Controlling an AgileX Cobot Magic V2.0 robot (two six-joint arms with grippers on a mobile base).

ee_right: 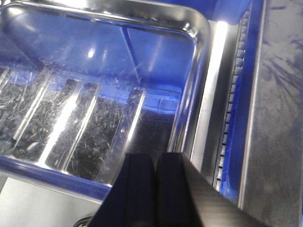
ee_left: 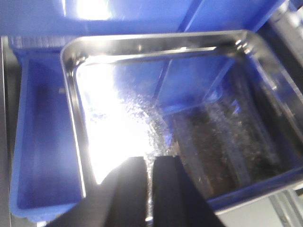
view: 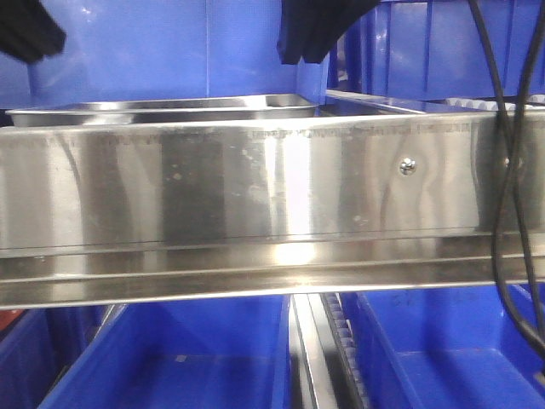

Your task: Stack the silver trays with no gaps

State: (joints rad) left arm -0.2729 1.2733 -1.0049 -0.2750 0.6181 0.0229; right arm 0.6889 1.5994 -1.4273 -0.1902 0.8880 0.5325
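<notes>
A mirror-shiny silver tray [view: 170,111] lies behind the steel rail, only its rim showing in the front view. From above, the tray [ee_left: 213,118] rests in a blue bin, its floor glaring with reflected light. My left gripper [ee_left: 150,163] hangs over the tray's near left part, fingers almost together with nothing between them. My right gripper [ee_right: 155,158] hovers shut over the near right corner of the tray [ee_right: 201,52]. In the front view both grippers, left [view: 25,34] and right [view: 315,34], are well above the rim. Whether one tray or a nested pair lies there I cannot tell.
A long steel rail [view: 255,187] with a screw [view: 409,166] crosses in front. Black cables [view: 511,170] hang at the right. Blue bins [view: 196,366] sit below, another bin [ee_left: 42,142] left of the tray. A steel ledge [ee_right: 279,118] runs to the right.
</notes>
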